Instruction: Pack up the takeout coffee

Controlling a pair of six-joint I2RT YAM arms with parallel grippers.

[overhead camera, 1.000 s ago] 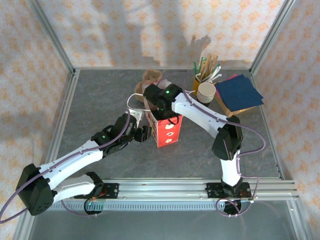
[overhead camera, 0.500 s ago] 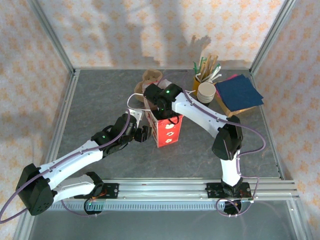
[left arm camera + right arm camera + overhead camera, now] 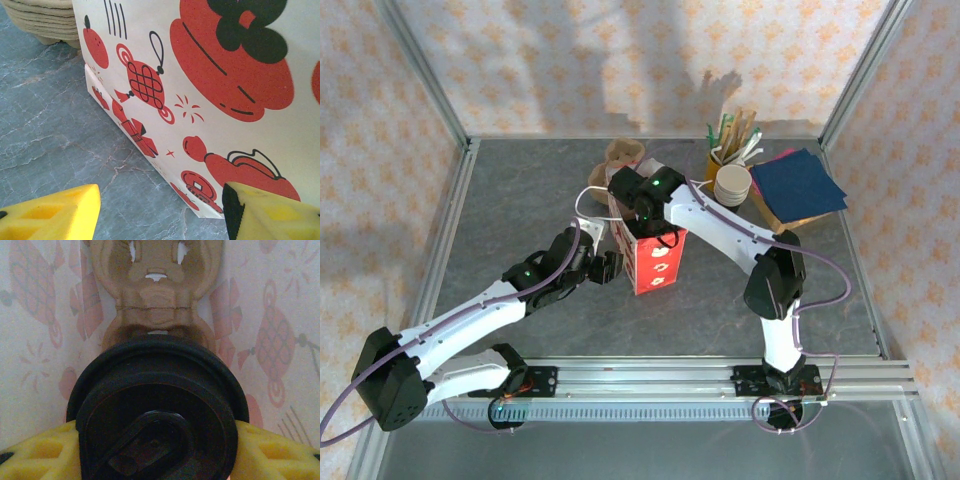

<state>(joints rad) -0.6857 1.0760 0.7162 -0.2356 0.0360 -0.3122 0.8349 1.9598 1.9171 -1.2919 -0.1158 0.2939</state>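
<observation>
From the top external view, a tall white paper bag with red prints [image 3: 653, 258] stands upright in the middle of the grey marbled table [image 3: 520, 200]. The right gripper [image 3: 642, 218] points down into the open mouth of this bag. The left gripper [image 3: 610, 266] is just beside the left side of the bag. Behind the bag lies a stack of brown moulded-pulp trays [image 3: 625, 152]. At the far right are a stack of nested white paper cups [image 3: 732, 184], a yellow holder full of wooden sticks [image 3: 728, 143] and a pile of dark blue napkins [image 3: 797, 184].

In the left wrist view, the 2 yellow fingers [image 3: 55, 216] of the left gripper [image 3: 160, 212] are spread wide and hold nothing. The lower corner of the bag [image 3: 210, 75] is seen between them, and whether the right finger touches the paper cannot be told. The brown trays [image 3: 40, 20] sit at the top left, on the table [image 3: 50, 130].

In the right wrist view, the right gripper [image 3: 157, 456] is clenched on the takeout coffee cup [image 3: 157, 400], whose round black plastic lid is seen from above. A yellow finger [image 3: 35, 457] presses on each side of it. The cup is inside the bag, with the thin white walls [image 3: 280, 315] around it and the red prints showing faintly through. Below the cup, a brown pulp cup carrier [image 3: 157, 295] is at the bottom of the bag.
</observation>
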